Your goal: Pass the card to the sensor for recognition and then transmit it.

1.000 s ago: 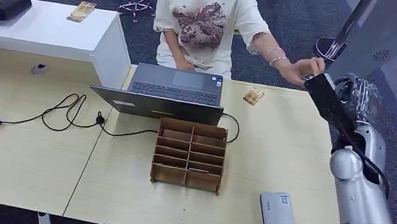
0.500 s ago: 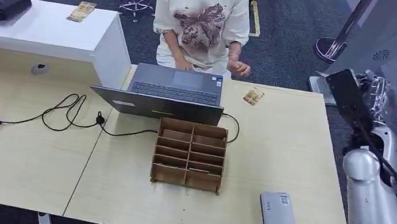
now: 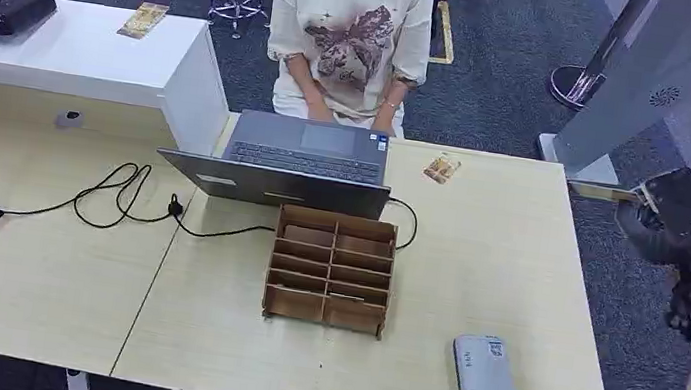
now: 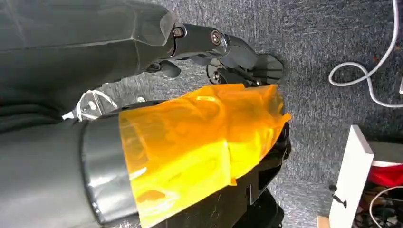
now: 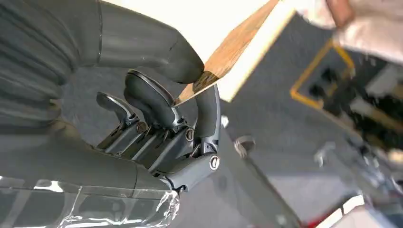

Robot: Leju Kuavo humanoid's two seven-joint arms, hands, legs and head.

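While pinched by right hand (image 5: 157, 123), thin tan card (image 5: 228, 50) edge-on

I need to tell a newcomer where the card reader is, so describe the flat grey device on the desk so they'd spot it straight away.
Start at the long pale wooden desk and find the brown cardboard organiser in front of the laptop. The card reader lies flat near the desk's front edge, off to the organiser's right: a rounded grey slab, the one light grey thing there.

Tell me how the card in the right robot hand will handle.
The card juts straight from the right robot hand's pinch without drooping, so probably stiff. It looks thin, likely light. Held at one end only, it could slip or twist if knocked.
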